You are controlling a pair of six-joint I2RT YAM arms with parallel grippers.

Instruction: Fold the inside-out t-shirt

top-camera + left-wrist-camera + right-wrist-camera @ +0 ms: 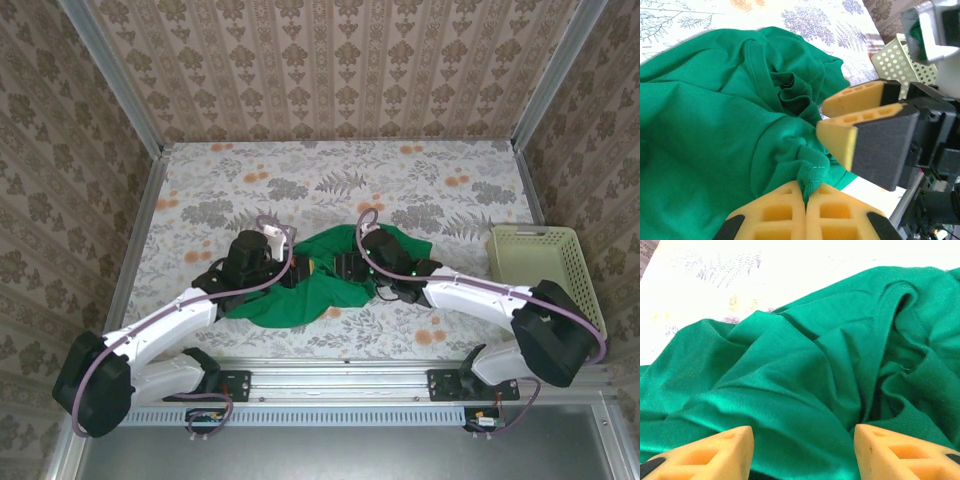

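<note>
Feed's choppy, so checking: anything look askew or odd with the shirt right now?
The t-shirt is bunched in a wrinkled heap in the middle of the table, not flat. The left claw pinches its hem; the right claw hangs open over the cloth. Nothing looks torn.

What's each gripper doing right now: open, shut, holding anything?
Left gripper: shut on the t-shirt, pinching its hem.
Right gripper: open, fingers apart just over the t-shirt, gripping nothing.

No legible text, labels or numbers on anything
</note>
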